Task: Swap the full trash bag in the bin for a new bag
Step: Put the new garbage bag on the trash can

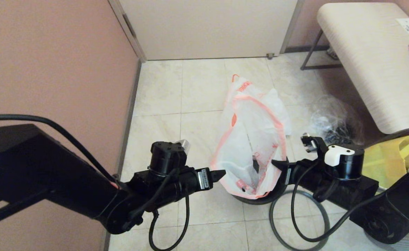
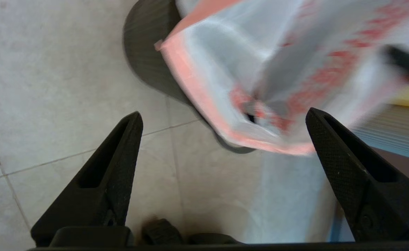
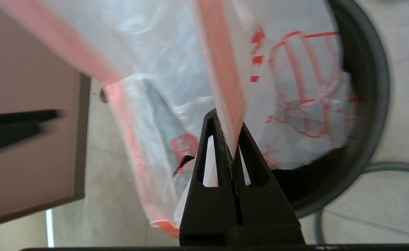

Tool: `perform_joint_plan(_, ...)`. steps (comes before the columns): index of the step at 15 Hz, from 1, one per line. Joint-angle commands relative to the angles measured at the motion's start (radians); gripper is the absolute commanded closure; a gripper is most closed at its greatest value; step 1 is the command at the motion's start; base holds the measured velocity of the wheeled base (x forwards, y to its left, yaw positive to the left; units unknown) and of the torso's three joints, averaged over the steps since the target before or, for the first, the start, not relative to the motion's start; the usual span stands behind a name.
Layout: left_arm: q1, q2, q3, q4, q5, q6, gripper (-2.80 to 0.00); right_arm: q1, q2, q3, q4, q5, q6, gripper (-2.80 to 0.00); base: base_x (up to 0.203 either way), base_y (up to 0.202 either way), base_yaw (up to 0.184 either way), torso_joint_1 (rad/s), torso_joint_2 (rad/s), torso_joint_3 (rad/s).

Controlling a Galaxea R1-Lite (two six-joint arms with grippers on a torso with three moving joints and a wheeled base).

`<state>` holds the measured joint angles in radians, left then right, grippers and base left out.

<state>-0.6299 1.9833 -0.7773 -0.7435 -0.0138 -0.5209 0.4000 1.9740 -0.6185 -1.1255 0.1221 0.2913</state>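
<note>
The new bag (image 1: 250, 139), thin white plastic with a pink-orange hem and red drawing, hangs open over the black bin (image 1: 257, 201). My right gripper (image 1: 276, 163) is shut on the bag's hem at its right side, seen pinched in the right wrist view (image 3: 225, 118). There the new bag (image 3: 155, 69) drapes partly into the bin (image 3: 365, 104). My left gripper (image 1: 222, 173) is open just left of the bag, nothing between its fingers (image 2: 224, 116). The new bag (image 2: 260, 62) and bin (image 2: 145, 52) lie beyond it. Behind, the full trash bag (image 1: 241, 87) with its orange loop handle sits on the floor, mostly hidden.
The grey hoop (image 1: 273, 226) lies on the tiles right of the bin. A clear bag of black bits (image 1: 333, 122) and a yellow tote (image 1: 389, 160) sit at the right under a pale bench (image 1: 365, 52). A pink wall (image 1: 51, 69) stands close on the left.
</note>
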Motion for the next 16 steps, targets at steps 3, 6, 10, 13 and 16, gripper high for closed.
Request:
perform_joint_plan(3, 0.034, 0.18, -0.017, -0.112, 0.002, 0.001, -2.8, 0.014, -0.017, -0.001, 0.0, 0.002, 0.002, 0.0, 0.0, 0.0, 0.0, 0.0, 0.0, 0.0)
perform_joint_plan(6, 0.043, 0.241, -0.089, -0.148, 0.002, 0.001, -2.8, 0.025, -0.048, 0.0, 0.019, 0.002, 0.002, 0.0, 0.0, 0.0, 0.0, 0.0, 0.0, 0.0)
perform_joint_plan(10, 0.044, 0.281, -0.198, -0.141, 0.008, -0.001, -2.8, 0.026, -0.085, -0.004, 0.057, 0.002, 0.002, 0.0, 0.0, 0.0, 0.0, 0.0, 0.0, 0.0)
perform_joint_plan(13, 0.045, 0.283, -0.199, -0.141, 0.008, 0.0, -2.8, 0.026, -0.09, -0.004, 0.064, 0.002, 0.002, 0.0, 0.0, 0.0, 0.0, 0.0, 0.0, 0.0)
perform_joint_plan(16, 0.052, 0.261, -0.187, -0.143, 0.007, -0.001, 0.0, 0.026, -0.09, -0.004, 0.066, 0.002, 0.002, 0.0, 0.0, 0.0, 0.0, 0.0, 0.0, 0.0)
